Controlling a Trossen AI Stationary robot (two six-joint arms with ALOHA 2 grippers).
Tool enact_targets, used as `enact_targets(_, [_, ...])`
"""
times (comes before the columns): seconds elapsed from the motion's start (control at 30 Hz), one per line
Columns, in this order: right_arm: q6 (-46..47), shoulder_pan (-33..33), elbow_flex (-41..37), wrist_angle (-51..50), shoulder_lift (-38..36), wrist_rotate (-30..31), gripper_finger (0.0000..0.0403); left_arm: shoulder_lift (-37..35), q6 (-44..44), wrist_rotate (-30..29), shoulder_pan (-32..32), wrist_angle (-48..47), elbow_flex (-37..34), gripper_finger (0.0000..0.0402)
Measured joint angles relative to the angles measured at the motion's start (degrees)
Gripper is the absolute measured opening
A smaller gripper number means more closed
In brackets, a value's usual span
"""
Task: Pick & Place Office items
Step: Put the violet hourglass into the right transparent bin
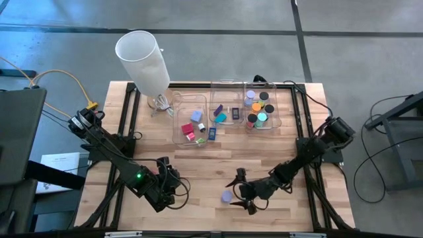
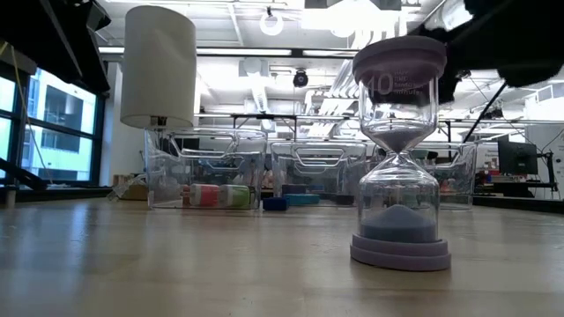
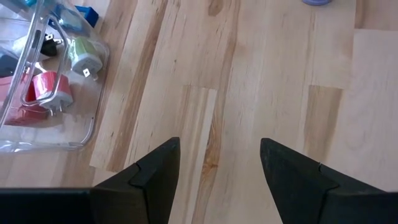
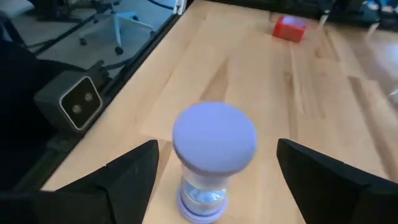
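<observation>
Left gripper (image 1: 173, 187) is seen over bare table near the front edge, fingers parted, nothing between them. Three clear bins (image 1: 190, 137) along the back hold the sorted office items (image 1: 258, 109): blocks in the left one, flat rectangles in the middle, sand timers on the right. Sorting is judged nearly done; one lavender sand timer (image 2: 401, 150) stands upright alone near the front. Right gripper (image 1: 242, 192) is positioned at it, fingers spread wide either side, not gripping. Table (image 1: 205, 165) is pale wood planking; a tall white cylinder (image 1: 143, 61) stands at its back left. Behind, an open workshop with ceiling lights is noted.
</observation>
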Motion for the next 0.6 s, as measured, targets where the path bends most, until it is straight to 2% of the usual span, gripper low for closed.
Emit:
enact_targets(0.37, [-0.6,-3.9,0.0,7.6,4.9,-10.7,0.0317,0.0,0.3,-0.5,0.0,0.0,0.0,0.0214])
enact_targets(0.6, [-2.0,-5.1,0.0,7.2,5.0,-13.2,0.0317,0.0,0.3,-0.5,0.0,0.0,0.0,0.0214])
